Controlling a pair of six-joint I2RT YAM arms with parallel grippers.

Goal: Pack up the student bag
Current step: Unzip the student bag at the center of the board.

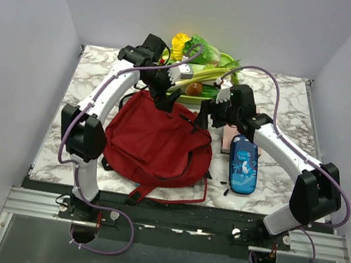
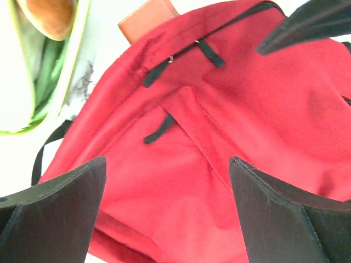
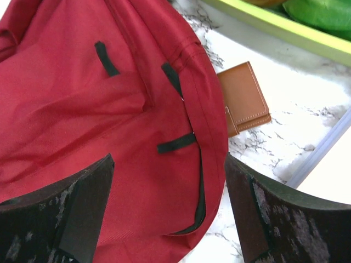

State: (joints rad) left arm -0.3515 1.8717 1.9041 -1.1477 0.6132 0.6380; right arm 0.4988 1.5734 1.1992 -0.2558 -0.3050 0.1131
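While the left gripper and right gripper hung with jaws apart over the student bag, each would probably best pinch a black pull tab squarely.

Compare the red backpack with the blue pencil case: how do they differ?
The red backpack is far larger than the blue pencil case. The backpack is plain, soft and slumped, with black straps; the pencil case is a neat oblong with a printed pattern. Both lie flat on the marble table.
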